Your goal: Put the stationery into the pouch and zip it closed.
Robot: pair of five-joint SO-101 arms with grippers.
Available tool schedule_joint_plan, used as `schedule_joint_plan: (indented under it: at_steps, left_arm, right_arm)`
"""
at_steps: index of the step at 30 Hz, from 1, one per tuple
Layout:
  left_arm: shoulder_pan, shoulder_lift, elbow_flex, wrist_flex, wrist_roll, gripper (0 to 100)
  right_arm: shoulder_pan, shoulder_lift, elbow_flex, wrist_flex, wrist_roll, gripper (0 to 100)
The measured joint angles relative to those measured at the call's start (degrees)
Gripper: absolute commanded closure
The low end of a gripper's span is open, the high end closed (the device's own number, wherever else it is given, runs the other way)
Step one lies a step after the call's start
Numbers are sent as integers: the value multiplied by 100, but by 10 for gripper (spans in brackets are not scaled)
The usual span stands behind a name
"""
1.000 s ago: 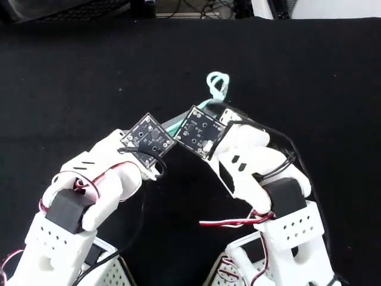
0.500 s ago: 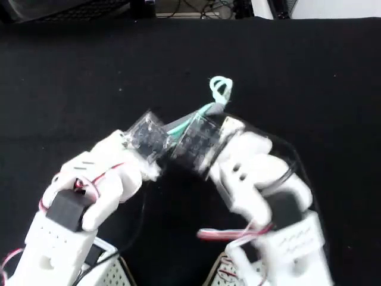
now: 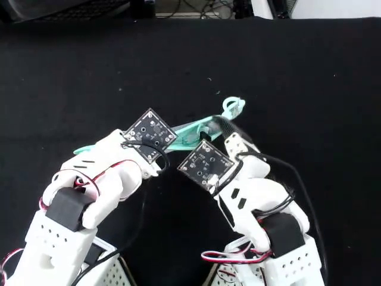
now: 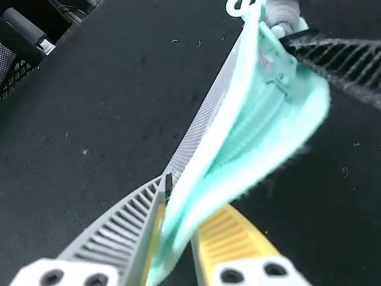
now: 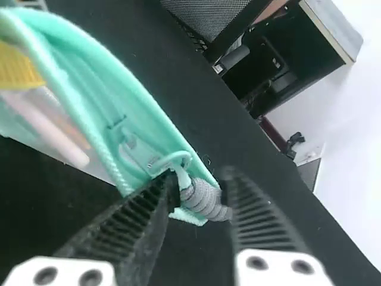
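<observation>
Over the black table [image 3: 89,71] the mint pouch [image 3: 193,130] slants, left tool [image 4: 190,202] clamping one end, right tool [image 5: 199,179] seemingly opening around the zip-pull [image 5: 202,202].

Pouch [image 3: 193,128] largely covered from above — stationery [image 5: 52,139] inside blurred, cropped at edge

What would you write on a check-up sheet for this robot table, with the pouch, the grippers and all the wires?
Surface: black table, flat and dark all over.
Job's things: mint pouch between the two arms; stationery shows inside through its clear side; grey zipper pull at one end.
Clutter: a few lint specks on the table.
Grippers: left gripper shut on the pouch's end; right gripper opening around the zipper pull.
Cables: red, white and black wires run along the arms.
Surroundings: dark furniture beyond the table's edge.
</observation>
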Motion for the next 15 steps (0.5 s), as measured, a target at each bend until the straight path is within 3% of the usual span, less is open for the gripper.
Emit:
schedule_joint_plan:
  at_steps: [12,15]
  left_arm:
    - [-9,0,35,-158,0,970]
    - [-9,0,70,-220,0,970]
  right_arm:
    - [9,158,229,-1160,-738,789]
    - [378,360,281,-1495,-1002,790]
